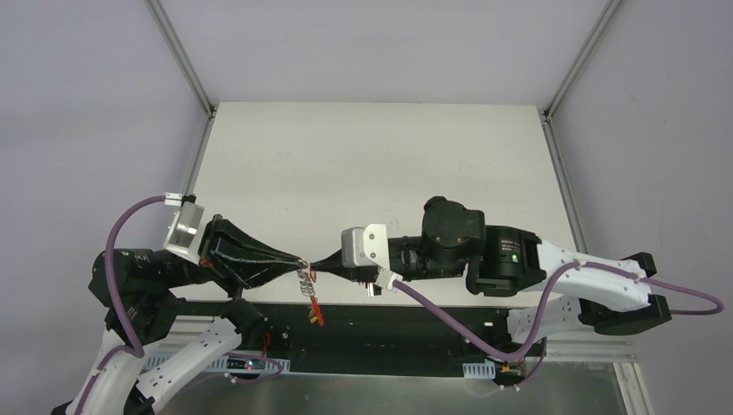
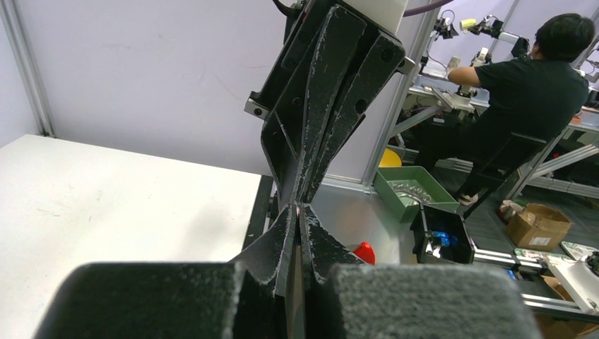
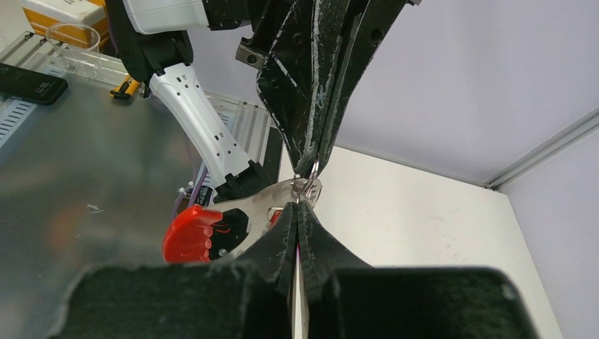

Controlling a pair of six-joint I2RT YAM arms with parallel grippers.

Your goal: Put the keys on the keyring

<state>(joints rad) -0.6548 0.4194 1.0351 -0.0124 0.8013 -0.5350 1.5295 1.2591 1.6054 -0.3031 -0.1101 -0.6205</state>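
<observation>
My left gripper [image 1: 298, 259] and right gripper [image 1: 316, 263] meet tip to tip above the table's near edge. In the right wrist view the left gripper [image 3: 311, 164] is shut on a small wire keyring [image 3: 311, 178]. The right gripper [image 3: 297, 207] is shut just below it, with only a thin gap between its fingers. A flat silvery piece [image 3: 265, 205] with a thick red curved loop [image 3: 189, 234] hangs from the ring. In the top view the silvery keys [image 1: 304, 280] dangle below the tips, with red and yellow tags [image 1: 316, 312]. The left gripper [image 2: 300, 207] also shows a thin gap between its fingers.
The white table [image 1: 372, 173] lies beyond the grippers, and a black rail [image 1: 406, 327] runs along its near edge. Off the table are a green bin [image 2: 410, 189], a black bin [image 2: 441, 236], a seated person [image 2: 523, 92], a phone [image 3: 30, 83] and a clear cup [image 3: 74, 55].
</observation>
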